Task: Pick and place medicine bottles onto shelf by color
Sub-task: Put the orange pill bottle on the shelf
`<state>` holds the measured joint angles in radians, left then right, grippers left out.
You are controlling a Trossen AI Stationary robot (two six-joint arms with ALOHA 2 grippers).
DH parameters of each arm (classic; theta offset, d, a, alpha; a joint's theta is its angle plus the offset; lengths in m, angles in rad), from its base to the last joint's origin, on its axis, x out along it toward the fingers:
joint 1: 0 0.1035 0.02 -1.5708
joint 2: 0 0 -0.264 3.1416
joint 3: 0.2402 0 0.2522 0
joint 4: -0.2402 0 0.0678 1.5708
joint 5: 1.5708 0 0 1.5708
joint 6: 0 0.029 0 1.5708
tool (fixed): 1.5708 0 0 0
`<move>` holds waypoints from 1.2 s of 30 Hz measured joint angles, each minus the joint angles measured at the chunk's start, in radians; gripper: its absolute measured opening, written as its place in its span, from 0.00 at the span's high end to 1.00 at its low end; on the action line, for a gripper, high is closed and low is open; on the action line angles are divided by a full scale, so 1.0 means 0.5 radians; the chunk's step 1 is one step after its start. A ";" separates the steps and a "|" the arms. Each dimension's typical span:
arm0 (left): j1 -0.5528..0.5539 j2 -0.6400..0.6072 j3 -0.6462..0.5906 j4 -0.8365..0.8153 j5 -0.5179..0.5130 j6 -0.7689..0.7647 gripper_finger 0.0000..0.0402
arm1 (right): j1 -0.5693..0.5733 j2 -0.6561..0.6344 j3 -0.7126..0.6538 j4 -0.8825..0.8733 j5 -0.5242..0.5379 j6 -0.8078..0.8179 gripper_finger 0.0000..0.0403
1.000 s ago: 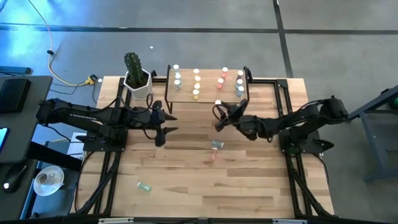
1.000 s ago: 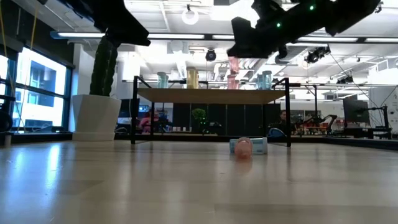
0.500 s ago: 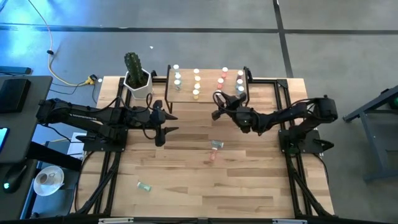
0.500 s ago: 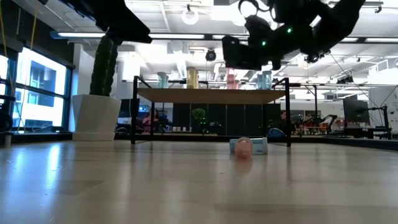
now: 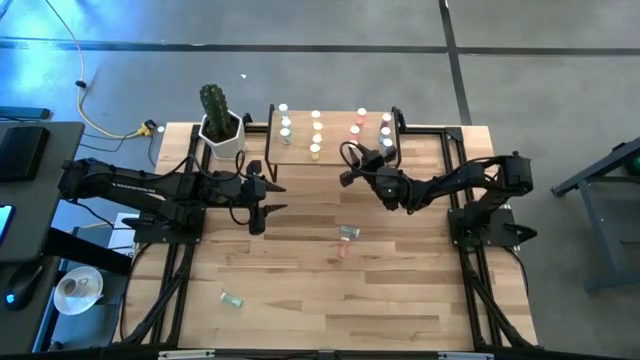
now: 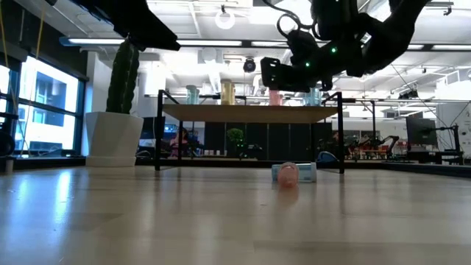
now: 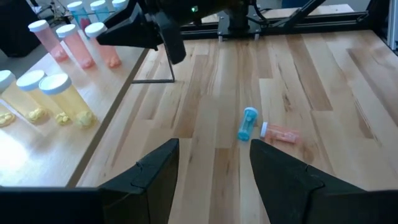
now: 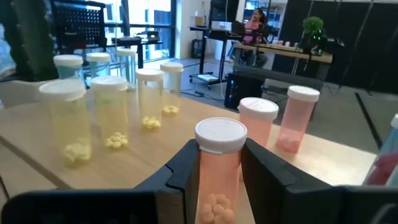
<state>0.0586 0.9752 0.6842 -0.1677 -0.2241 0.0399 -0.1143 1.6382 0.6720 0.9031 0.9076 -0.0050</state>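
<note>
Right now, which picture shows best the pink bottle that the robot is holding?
The right wrist view: the pink bottle stands large between the right hand's fingers. From above it is a speck; low view mostly hides it.

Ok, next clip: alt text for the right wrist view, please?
The right gripper holds an upright translucent pink pill bottle with a white cap in its jaws, over the light-wood shelf. Two matching pink bottles stand just beyond it, and yellow bottles stand in a row alongside.

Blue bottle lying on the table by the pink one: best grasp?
Take the blue bottle across the middle of its barrel, from straight above. It lies on its side, so the cap end gives no hold. The pink bottle lies close at one end, so set the fingers on the long sides, clear of it. The open left hand faces it.
</note>
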 joint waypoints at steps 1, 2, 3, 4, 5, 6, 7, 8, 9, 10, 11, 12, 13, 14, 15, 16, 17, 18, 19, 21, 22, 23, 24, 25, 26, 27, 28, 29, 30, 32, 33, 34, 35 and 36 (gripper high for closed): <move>0.000 0.000 0.000 0.000 0.000 -0.001 0.53 | 0.000 0.000 0.000 0.000 0.003 -0.026 0.77; 0.000 0.000 0.000 0.000 -0.001 -0.001 0.53 | 0.001 0.000 0.000 0.001 0.003 -0.038 0.77; 0.000 0.000 0.000 0.000 0.000 -0.002 0.53 | 0.001 0.000 0.000 -0.001 0.002 -0.041 0.77; 0.000 0.000 0.000 0.000 0.000 -0.002 0.53 | 0.001 0.000 0.000 -0.005 0.002 -0.041 0.77; 0.000 0.000 0.000 0.000 0.000 -0.002 0.53 | 0.002 -0.001 0.000 -0.011 0.002 -0.041 0.77; 0.000 0.000 0.000 0.000 0.000 -0.002 0.53 | 0.002 -0.002 0.001 -0.019 0.002 -0.041 0.77; 0.000 0.000 0.000 0.000 0.000 -0.003 0.53 | 0.001 -0.002 0.002 -0.024 0.002 -0.039 0.77; 0.000 0.000 0.000 0.000 0.000 -0.003 0.53 | 0.001 -0.003 0.002 -0.025 0.002 -0.039 0.77; 0.000 0.000 0.000 0.000 0.000 -0.004 0.53 | 0.002 -0.003 0.002 -0.026 0.003 -0.041 0.77; 0.000 0.000 0.000 0.000 0.000 -0.004 0.53 | 0.002 -0.003 0.002 -0.029 0.003 -0.041 0.77; 0.000 0.000 0.000 0.000 0.000 -0.004 0.53 | 0.002 -0.003 0.002 -0.031 0.009 -0.041 0.77; 0.000 0.000 0.000 0.000 0.000 -0.004 0.53 | 0.002 -0.003 0.002 -0.033 0.026 -0.042 0.76; 0.000 0.000 0.000 0.000 0.000 -0.004 0.53 | 0.002 -0.003 0.002 -0.036 0.048 -0.041 0.75; 0.000 0.000 0.000 0.000 0.000 -0.004 0.53 | 0.002 -0.003 0.002 -0.040 0.074 -0.038 0.74; 0.000 0.000 0.000 0.000 0.000 -0.004 0.53 | 0.002 -0.003 0.002 -0.041 0.093 -0.037 0.73; 0.000 0.000 0.000 0.000 0.000 -0.004 0.53 | 0.002 -0.003 0.002 -0.044 0.102 -0.037 0.72; 0.000 0.000 0.000 0.000 0.000 -0.004 0.53 | 0.002 -0.003 0.002 -0.049 0.103 -0.037 0.70; 0.000 0.000 0.000 0.000 0.000 -0.004 0.53 | 0.003 -0.003 0.002 -0.059 0.102 -0.037 0.69; 0.000 0.000 0.000 0.000 0.000 -0.004 0.53 | 0.006 -0.003 0.002 -0.060 0.103 -0.038 0.69; 0.000 0.000 0.000 0.000 0.000 -0.004 0.53 | 0.007 -0.003 0.002 -0.053 0.102 -0.037 0.68; 0.000 0.000 0.000 0.000 0.000 -0.004 0.53 | 0.007 -0.003 0.002 -0.053 0.102 -0.037 0.68; 0.000 0.000 0.000 0.000 0.000 -0.004 0.53 | 0.007 -0.003 0.002 -0.052 0.102 -0.037 0.68; 0.000 0.000 0.000 0.000 0.000 -0.004 0.53 | 0.007 -0.003 0.002 -0.048 0.102 -0.037 0.68; 0.000 0.000 0.000 0.000 0.000 -0.004 0.53 | 0.007 -0.003 0.002 -0.045 0.102 -0.036 0.68; 0.000 0.000 0.000 0.000 0.000 -0.004 0.53 | 0.008 -0.003 0.002 -0.043 0.102 -0.036 0.68; 0.000 0.000 0.000 0.000 0.000 -0.004 0.53 | 0.008 -0.003 0.002 -0.041 0.102 -0.036 0.68; 0.000 0.000 0.000 0.000 0.000 -0.004 0.53 | 0.008 -0.003 0.002 -0.039 0.102 -0.036 0.68; 0.000 0.000 0.000 0.000 0.000 -0.004 0.53 | 0.008 -0.003 0.002 -0.038 0.102 -0.034 0.68; 0.000 0.000 0.000 0.000 0.000 -0.004 0.53 | 0.008 -0.003 0.002 -0.037 0.102 -0.022 0.68; 0.000 0.000 0.000 0.000 0.000 -0.004 0.53 | 0.008 -0.003 0.002 -0.036 0.097 0.004 0.68; 0.000 0.000 0.000 0.000 0.000 -0.004 0.53 | 0.008 -0.003 0.002 -0.033 0.084 0.010 0.68; 0.000 0.000 0.000 0.000 0.000 -0.004 0.53 | 0.008 -0.003 0.002 -0.032 0.080 0.010 0.67; 0.000 0.000 0.000 0.000 0.001 -0.004 0.53 | 0.008 -0.003 0.002 -0.031 0.077 0.010 0.67; 0.000 0.000 0.000 0.000 0.000 -0.004 0.53 | 0.008 -0.003 0.002 -0.031 0.075 0.011 0.67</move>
<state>0.0586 0.9752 0.6842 -0.1677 -0.2240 0.0380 -0.1104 1.6367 0.6731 0.8875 0.9451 0.0006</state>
